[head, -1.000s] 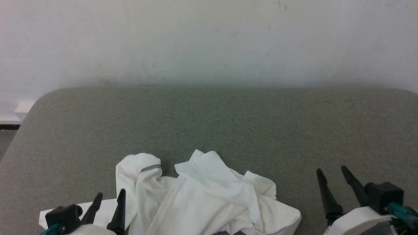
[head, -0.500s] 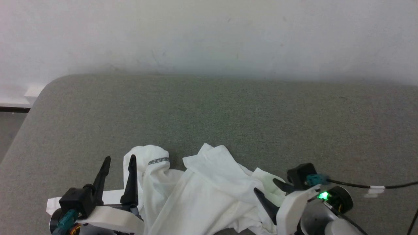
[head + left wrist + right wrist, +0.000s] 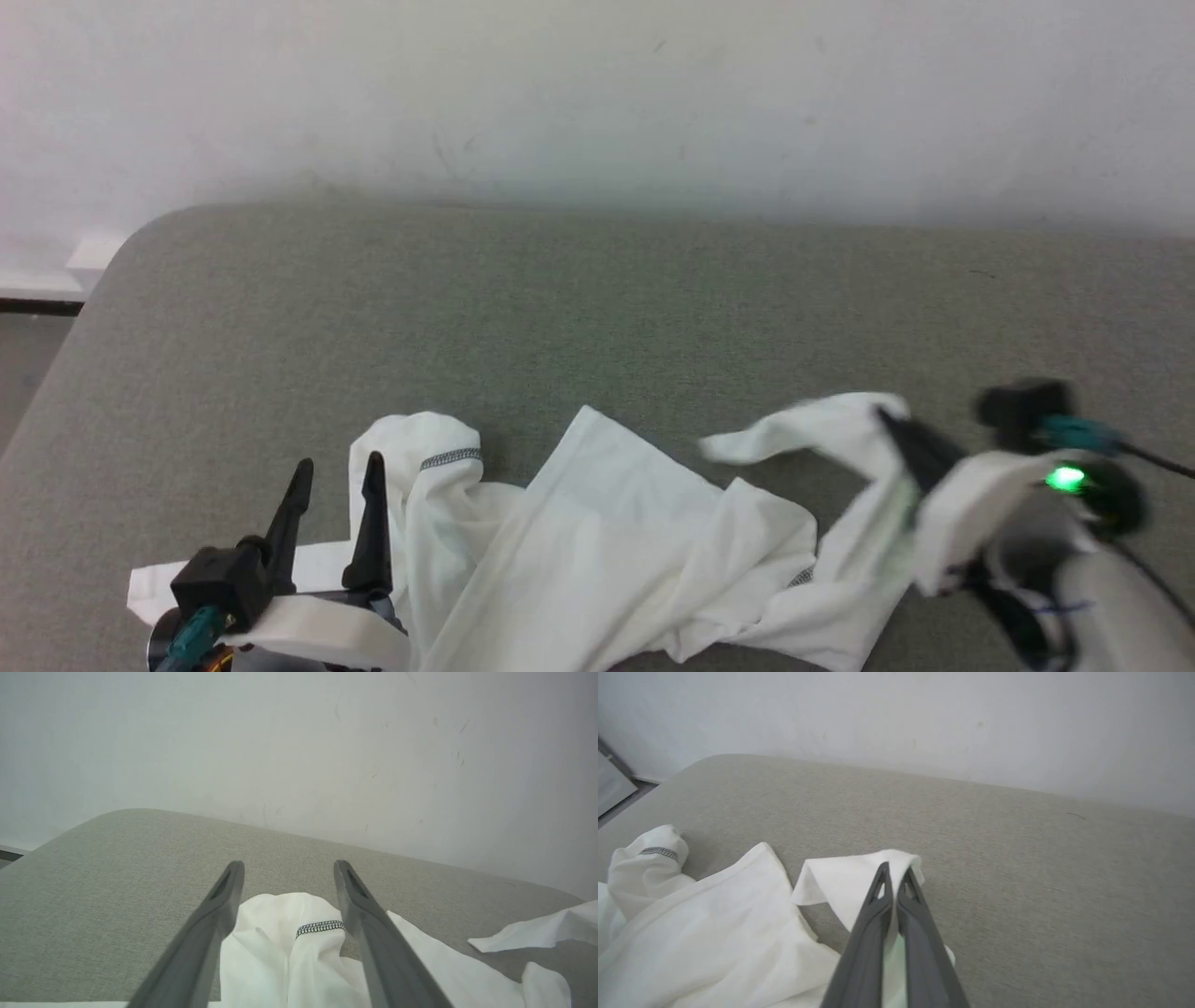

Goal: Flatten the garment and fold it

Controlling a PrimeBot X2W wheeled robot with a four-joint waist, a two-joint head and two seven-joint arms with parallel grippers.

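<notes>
- Fingers, right gripper (image 3: pixel 893 873): pressed together, clamped on a flap of white cloth at the right end of the garment (image 3: pixel 714 938); in the head view this gripper (image 3: pixel 887 420) is blurred, at the right side of the picture.
- Fingers, left gripper (image 3: pixel 288 864): spread wide apart, nothing between them; they point toward the wall. In the head view this gripper (image 3: pixel 339 462) sits at the lower left, just over the left end of the garment.
- Garment (image 3: pixel 597 532): white, thin fabric, crumpled in a heap along the near edge of the surface. Its pinched right flap stands up from the heap and stretches toward the right gripper. One strip of cloth runs out to the left, under the left gripper.
- Seam band (image 3: pixel 451 458): short dark grey zigzag stitching on a rounded fold at the left part of the garment; in the left wrist view it (image 3: pixel 320 927) lies between the two spread fingers.
- Surface (image 3: pixel 597 308): grey-green woven covering, rounded far-left corner.
- Wall (image 3: pixel 597 93): plain off-white with faint scuffs, right behind the surface.
- Green light (image 3: pixel 1064 480): lit on the right wrist.
</notes>
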